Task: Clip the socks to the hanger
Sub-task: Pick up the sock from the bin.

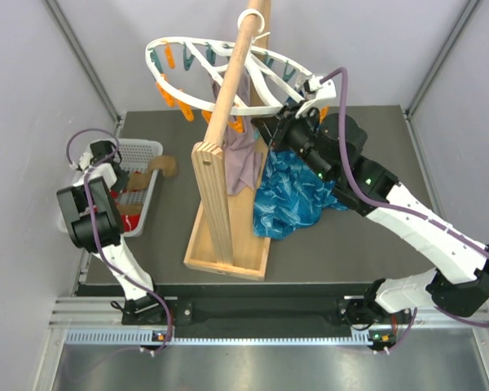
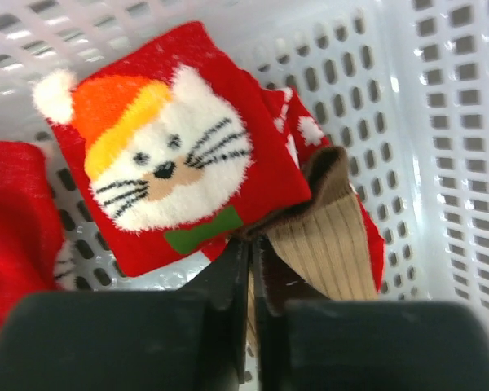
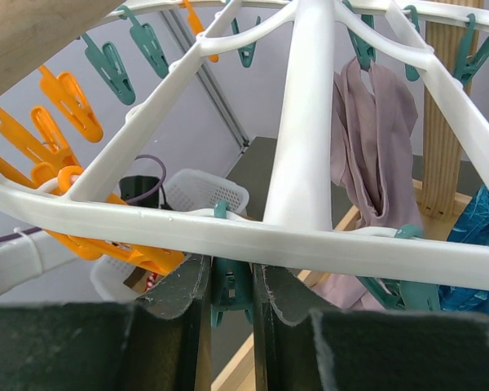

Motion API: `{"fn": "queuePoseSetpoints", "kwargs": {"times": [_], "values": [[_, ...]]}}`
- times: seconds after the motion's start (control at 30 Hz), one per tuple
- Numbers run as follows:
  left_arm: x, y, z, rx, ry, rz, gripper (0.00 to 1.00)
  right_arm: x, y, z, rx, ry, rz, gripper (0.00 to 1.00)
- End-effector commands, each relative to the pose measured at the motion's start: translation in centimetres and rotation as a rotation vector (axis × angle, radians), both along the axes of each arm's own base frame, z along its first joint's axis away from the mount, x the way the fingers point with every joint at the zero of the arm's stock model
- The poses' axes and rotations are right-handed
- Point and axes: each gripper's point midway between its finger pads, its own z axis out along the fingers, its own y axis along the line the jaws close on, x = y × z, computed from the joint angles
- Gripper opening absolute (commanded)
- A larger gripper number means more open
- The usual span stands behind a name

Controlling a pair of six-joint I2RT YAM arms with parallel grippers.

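The wooden stand (image 1: 216, 187) hides part of the hanger (image 3: 301, 122) above the dark table (image 1: 350, 244), between grey walls (image 1: 33, 81). A mauve cloth (image 3: 375, 138) hangs from the hanger. In the basket (image 2: 440, 122), the left gripper (image 2: 251, 244) pinches the tan sock (image 2: 326, 244), its jaws nearly together. The right gripper (image 3: 231, 270) squeezes a teal peg (image 3: 231, 297).

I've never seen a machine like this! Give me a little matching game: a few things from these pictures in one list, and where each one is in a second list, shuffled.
Things:
1. red cat-face sock
2. mauve cloth
3. blue crumpled cloth
4. teal peg

Places:
A. pinched in the right claw
B. heaped on the table beside the wooden stand
C. lying in the white basket
D. hanging from the hanger

Pairs: 1-C, 2-D, 3-B, 4-A.
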Motion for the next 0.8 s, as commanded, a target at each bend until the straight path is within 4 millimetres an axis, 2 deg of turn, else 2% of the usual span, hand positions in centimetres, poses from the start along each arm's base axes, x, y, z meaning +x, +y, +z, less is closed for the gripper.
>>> {"fn": "queuePoseSetpoints", "kwargs": {"times": [0.0, 0.1, 0.13, 0.23, 0.27, 0.33, 0.37, 0.43, 0.47, 0.53, 0.57, 0.63, 0.67, 0.7, 0.73, 0.77], "values": [[1.3, -0.4, 2.6, 0.020, -0.082, -0.083, 0.00, 1.0, -0.8, -3.3, -0.098, 0.055, -0.038, 0.00], [1.6, -0.8, 4.4, 0.021, -0.132, -0.106, 0.00, 0.9, -0.8, -3.2, -0.097, 0.056, -0.038, 0.00], [1.8, -0.9, 5.6, 0.034, -0.161, -0.112, 0.00, 1.0, -0.9, -3.2, -0.098, 0.055, -0.041, 0.00], [1.5, -1.4, 7.0, 0.040, -0.197, -0.124, 0.00, 1.0, -0.9, -3.1, -0.095, 0.054, -0.041, 0.00], [1.4, -1.6, 8.4, 0.048, -0.228, -0.129, 0.00, 1.0, -0.9, -3.1, -0.096, 0.055, -0.043, 0.00], [1.1, -2.1, 9.4, 0.048, -0.252, -0.141, 0.00, 1.1, -0.8, -3.3, -0.102, 0.060, -0.042, 0.00], [1.0, -2.6, 10.7, 0.045, -0.280, -0.164, 0.00, 1.1, -0.7, -3.3, -0.103, 0.061, -0.041, 0.00], [0.8, -3.2, 12.0, 0.038, -0.312, -0.189, 0.00, 1.1, -0.7, -3.2, -0.103, 0.061, -0.039, 0.00], [0.7, -4.0, 13.8, 0.033, -0.354, -0.219, 0.00, 1.1, -0.7, -3.2, -0.103, 0.061, -0.041, 0.00], [0.5, -5.2, 15.8, 0.010, -0.405, -0.266, 0.00, 1.1, -0.6, -3.2, -0.104, 0.063, -0.039, 0.00], [0.2, -6.6, 18.1, 0.003, -0.468, -0.335, 0.00, 1.2, -0.4, -3.1, -0.107, 0.064, -0.038, 0.00], [-0.3, -7.9, 21.2, 0.020, -0.559, -0.396, 0.00, 1.3, -0.5, -3.2, -0.113, 0.068, -0.042, 0.00], [-1.1, -8.9, 24.8, 0.060, -0.657, -0.438, 0.00, 1.3, -0.5, -3.3, -0.119, 0.070, -0.042, 0.00], [-1.6, -10.9, 26.3, 0.044, -0.721, -0.527, 0.00, 1.4, -0.5, -3.3, -0.126, 0.068, -0.045, 0.00], [-2.3, -12.5, 30.0, 0.102, -0.832, -0.602, 0.00, 1.5, -0.6, -3.3, -0.131, 0.068, -0.050, 0.00], [-2.7, -15.7, 31.7, 0.086, -0.890, -0.723, 0.00, 1.5, -0.6, -3.1, -0.138, 0.061, -0.047, 0.00]]}}
